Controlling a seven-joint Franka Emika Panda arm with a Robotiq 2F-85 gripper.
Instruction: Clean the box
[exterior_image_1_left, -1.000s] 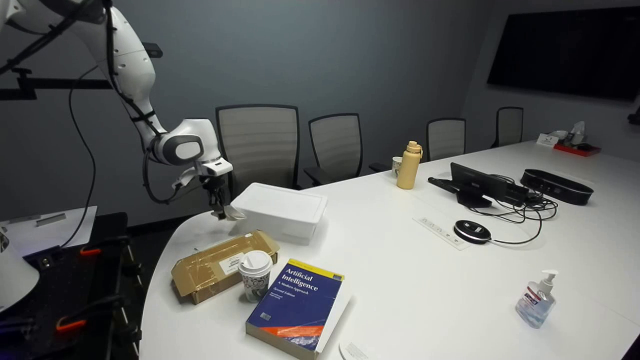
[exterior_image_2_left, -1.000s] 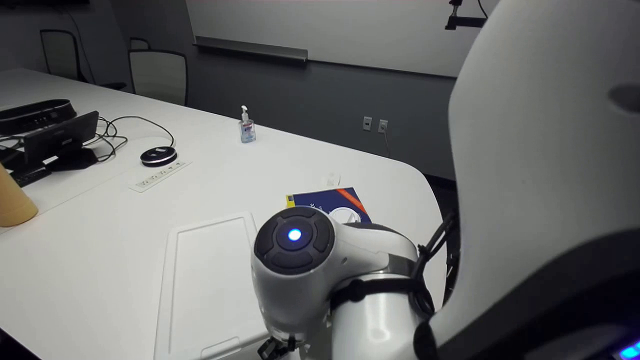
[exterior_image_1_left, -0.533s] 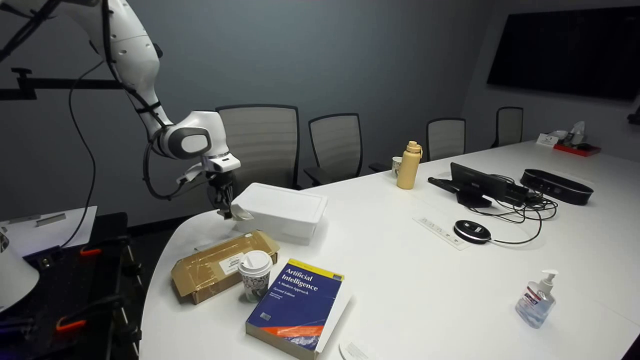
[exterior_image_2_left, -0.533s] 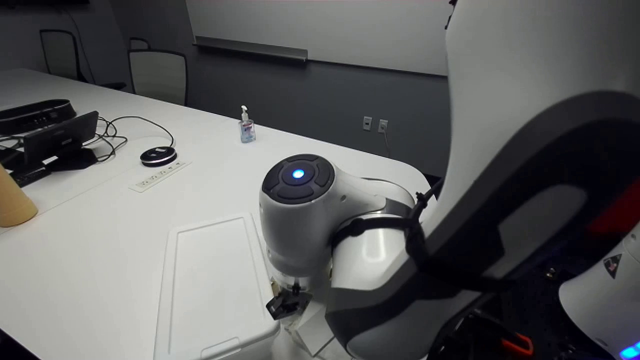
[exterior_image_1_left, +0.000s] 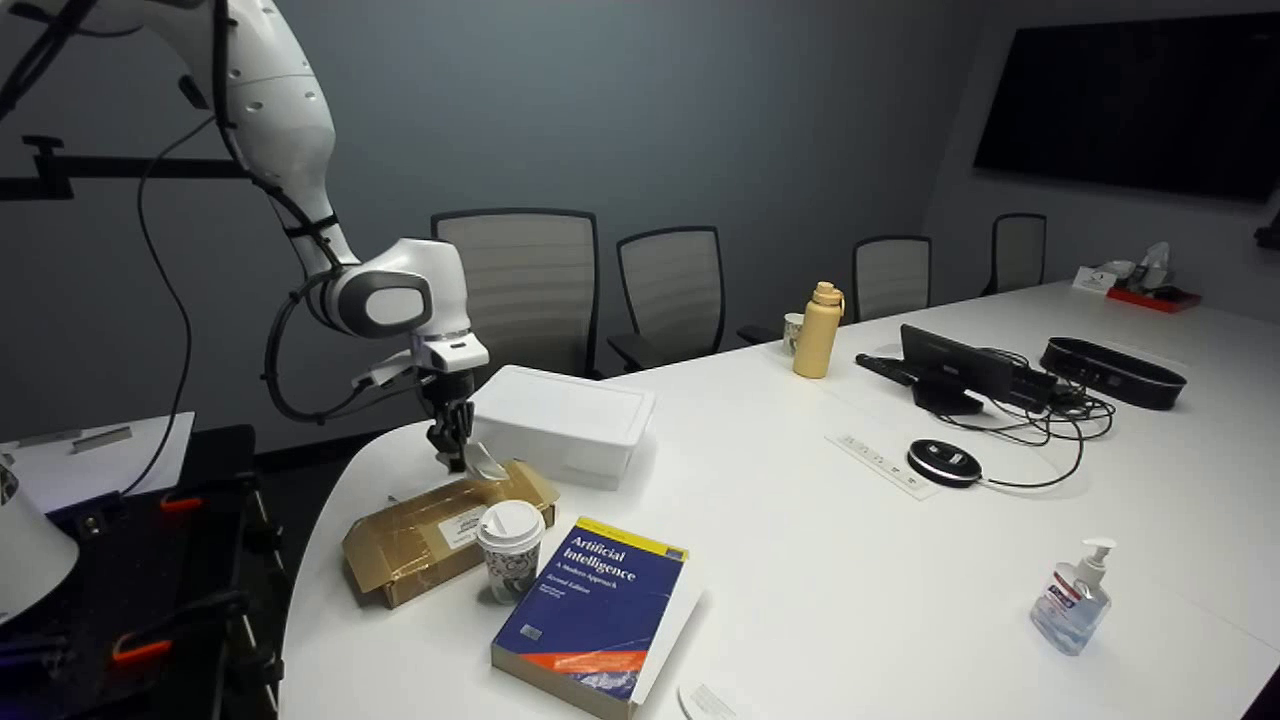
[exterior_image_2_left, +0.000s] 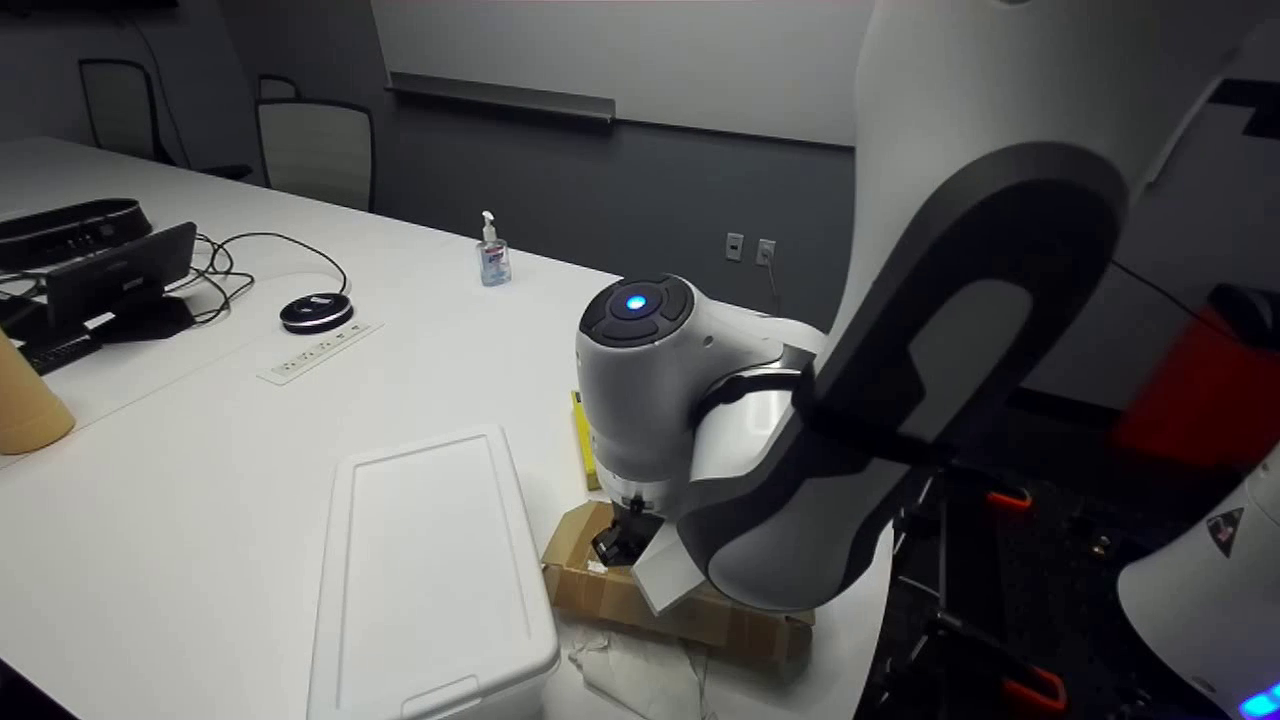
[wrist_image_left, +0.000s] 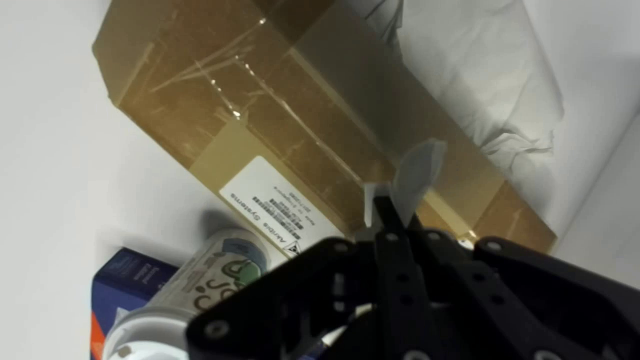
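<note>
Two boxes in an ext. view, L of ctr: brown box (exterior_image_1_left: 425, 535), lower L of frame, & lidded white bin (exterior_image_1_left: 560, 415), just above-R of it. Sentence doesn't say which to clean; prob. the brown one, as gripper (exterior_image_1_left: 457, 463) hangs by its upper-R end w/ a tissue (exterior_image_1_left: 486, 463) pinched in it. Cup (exterior_image_1_left: 510, 560) & book (exterior_image_1_left: 595, 610) sit low, a bit L of ctr. In an ext. view, bottom ctr, a loose wipe (exterior_image_2_left: 640, 675) lies on table (exterior_image_2_left: 480, 360) just beside box; bin is lower L, prob. not part of job. Wrist view: gripper enters from bottom edge, clenched on tissue, over R part of box, which runs diag. upper L to mid R; can't tell if tissue touches. Label (wrist_image_left: 280, 205) & tape (wrist_image_left: 280, 102) show on box. Progress, my est.: tissue in hand & at box = done; wiping itself looks all or mostly left. Can't tell wiped fr. unwiped, or see dirt at this res. Tissue prob. needs setting down after.
</note>
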